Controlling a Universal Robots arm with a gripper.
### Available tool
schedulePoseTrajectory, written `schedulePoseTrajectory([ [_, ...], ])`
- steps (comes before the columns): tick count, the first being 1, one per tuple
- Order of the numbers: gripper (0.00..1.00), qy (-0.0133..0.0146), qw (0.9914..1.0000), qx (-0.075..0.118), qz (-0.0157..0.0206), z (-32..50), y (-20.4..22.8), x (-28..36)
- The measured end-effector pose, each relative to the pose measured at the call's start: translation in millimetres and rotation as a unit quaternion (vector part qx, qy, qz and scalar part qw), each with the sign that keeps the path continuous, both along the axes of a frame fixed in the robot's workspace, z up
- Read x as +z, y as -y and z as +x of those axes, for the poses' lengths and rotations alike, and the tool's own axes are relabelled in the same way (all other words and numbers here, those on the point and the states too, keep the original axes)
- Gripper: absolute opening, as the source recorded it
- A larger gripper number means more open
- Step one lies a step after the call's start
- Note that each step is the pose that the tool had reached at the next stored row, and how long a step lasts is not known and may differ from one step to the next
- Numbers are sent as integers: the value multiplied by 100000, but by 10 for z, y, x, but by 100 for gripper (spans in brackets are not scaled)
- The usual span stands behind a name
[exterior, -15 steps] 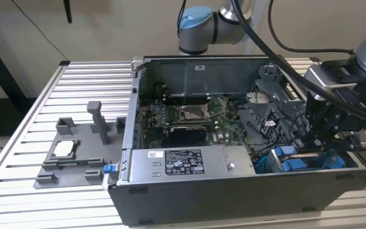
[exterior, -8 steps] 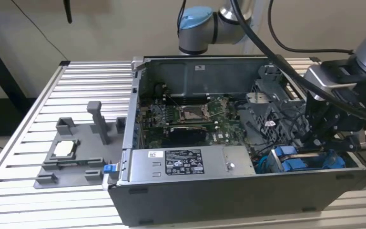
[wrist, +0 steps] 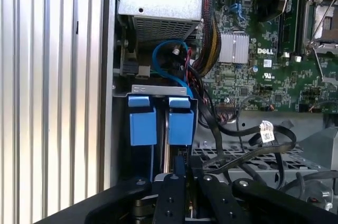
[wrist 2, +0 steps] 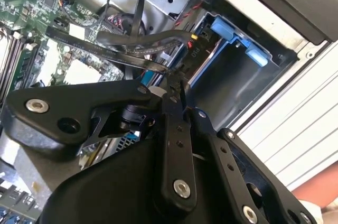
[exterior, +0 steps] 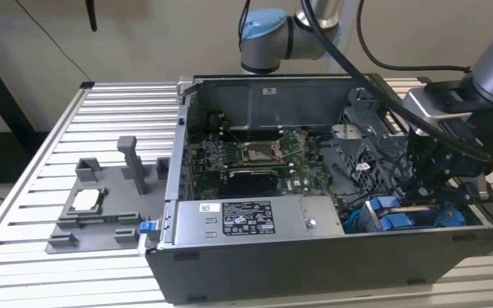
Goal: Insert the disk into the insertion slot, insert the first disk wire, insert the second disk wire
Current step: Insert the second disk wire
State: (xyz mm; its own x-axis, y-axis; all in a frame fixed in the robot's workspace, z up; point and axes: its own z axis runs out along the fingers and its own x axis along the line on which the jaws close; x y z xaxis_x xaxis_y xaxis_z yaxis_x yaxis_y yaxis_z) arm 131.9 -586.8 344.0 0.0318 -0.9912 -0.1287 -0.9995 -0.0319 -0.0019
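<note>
Gripper (exterior: 431, 192) hangs down inside the computer case (exterior: 315, 269), right over the insertion slot (wrist: 158, 123) (grip state, cannot tell). Loose black cables (wrist: 253, 145) crowd close; judging by that, one could snag.

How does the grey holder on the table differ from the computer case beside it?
The grey holder is light grey, while the computer case is black. The holder is low and much smaller than the tall case. The holder carries a small silver chip, while the case holds a green motherboard and cables. Both stand on the slatted table.
</note>
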Motion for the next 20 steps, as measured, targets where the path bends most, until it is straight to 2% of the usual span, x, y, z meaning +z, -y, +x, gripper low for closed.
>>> schedulePoseTrajectory([
  [2, 16, 519, 99999, 0, -2, -8, -2, 0],
  [5, 16, 1489, 99989, 5, -2, -21, -3, -1],
  [10, 16, 2331, 99973, 1, -51, -61, -3, -11],
  [14, 16, 3261, 99947, 2, -58, -75, -4, -18],
  [16, 16, 3572, 99936, 6, -85, -86, -4, -24],
  [20, 16, 3750, 99930, 9, -134, -114, -4, -35],
])
